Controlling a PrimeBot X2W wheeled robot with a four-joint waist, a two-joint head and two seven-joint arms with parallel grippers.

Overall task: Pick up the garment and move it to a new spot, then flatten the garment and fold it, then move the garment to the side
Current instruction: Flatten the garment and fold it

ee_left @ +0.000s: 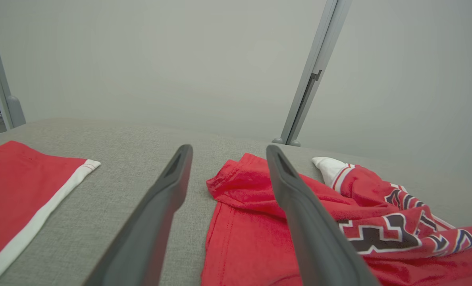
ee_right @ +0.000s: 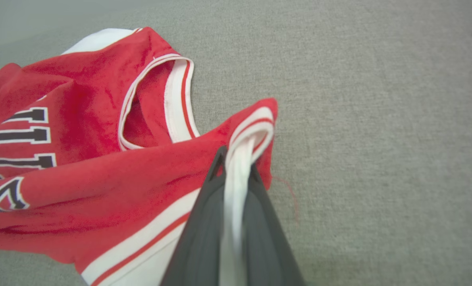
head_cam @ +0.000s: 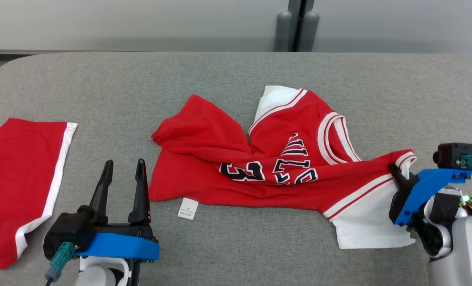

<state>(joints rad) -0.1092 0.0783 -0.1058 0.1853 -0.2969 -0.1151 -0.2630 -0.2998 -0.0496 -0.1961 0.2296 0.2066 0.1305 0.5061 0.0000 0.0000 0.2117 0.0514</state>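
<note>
Near left: left pincer (head_cam: 124, 162) spread wide, empty, just beside hem. Left: flat red cloth with white stripe (head_cam: 17, 167). Near right: right pincer (ee_right: 236, 163) clamped on white striped sleeve cuff (ee_right: 255, 127). Centre of grey woven tabletop (head_cam: 236, 71): crumpled red soft-knit jersey with white trim and black numerals (head_cam: 228, 159), folds bunched, not flat. Next calls for release of cuff, with left staying open near hem.

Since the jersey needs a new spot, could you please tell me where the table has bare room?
The far strip of the table, between the jersey and the wall, is bare. So is the near edge between the left gripper and the white sleeve. Crowded: the left end under the red shorts, and the right, where the right gripper clamps the jersey.
</note>
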